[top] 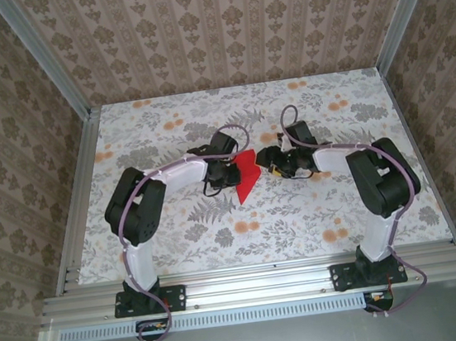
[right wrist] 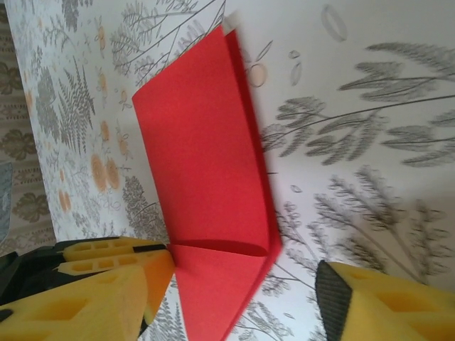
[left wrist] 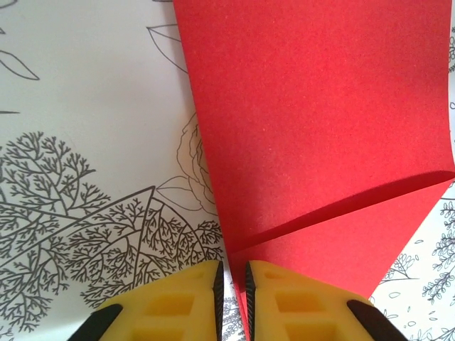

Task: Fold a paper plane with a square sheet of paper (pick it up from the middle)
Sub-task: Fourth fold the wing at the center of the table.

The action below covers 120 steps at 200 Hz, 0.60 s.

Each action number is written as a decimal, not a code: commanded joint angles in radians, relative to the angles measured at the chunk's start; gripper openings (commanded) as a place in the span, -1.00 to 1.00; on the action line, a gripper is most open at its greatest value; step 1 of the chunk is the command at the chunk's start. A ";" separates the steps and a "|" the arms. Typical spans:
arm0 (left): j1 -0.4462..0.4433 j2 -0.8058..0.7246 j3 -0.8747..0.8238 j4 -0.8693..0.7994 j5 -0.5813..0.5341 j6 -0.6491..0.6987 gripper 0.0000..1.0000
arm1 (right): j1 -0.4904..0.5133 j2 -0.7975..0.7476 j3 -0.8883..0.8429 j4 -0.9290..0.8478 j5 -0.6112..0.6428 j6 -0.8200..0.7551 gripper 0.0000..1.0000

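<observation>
Yellow fingers (left wrist: 178, 305) of your left pincer (left wrist: 232, 284) sit right up against the left wrist camera, squeezed almost together. One edge of the red sheet of paper (left wrist: 313, 128) runs straight into the thin slit between them, so that pincer is clenched on the paper. The sheet's already part folded: there's a crease across it, with one flap lying over the layer underneath. Your right pincer (right wrist: 234, 291) is released, jaws standing wide apart with the pointed end of the paper between them. Can't tell if either finger actually touches it. From the top camera you can see the paper around the middle of the floral worktop (top: 317, 218), right between your two pincers, left one on it, right one just beside it.
</observation>
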 commanded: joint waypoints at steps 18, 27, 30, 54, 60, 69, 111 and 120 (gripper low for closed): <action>0.013 0.010 -0.014 -0.003 0.016 -0.019 -0.64 | 0.032 0.049 0.058 -0.063 -0.035 0.002 0.19; 0.012 0.010 -0.015 -0.003 0.018 -0.018 -0.64 | 0.035 0.053 0.062 -0.066 -0.036 0.003 0.17; 0.012 0.011 -0.016 -0.004 0.018 -0.018 -0.65 | 0.035 0.055 0.064 -0.066 -0.035 0.003 0.17; 0.014 0.012 -0.019 -0.001 0.021 -0.018 -0.65 | 0.042 0.063 0.074 -0.085 -0.033 0.002 0.12; 0.014 0.014 -0.019 -0.001 0.021 -0.019 -0.66 | 0.045 0.065 0.076 -0.090 -0.032 0.002 0.12; 0.015 0.013 -0.020 0.000 0.022 -0.017 -0.66 | 0.050 0.072 0.081 -0.094 -0.034 -0.001 0.10; 0.016 0.014 -0.023 0.001 0.025 -0.017 -0.67 | 0.070 0.098 0.104 -0.087 -0.073 0.010 0.01; 0.017 0.014 -0.025 0.002 0.024 -0.017 -0.66 | 0.072 0.100 0.102 -0.077 -0.077 0.018 -0.01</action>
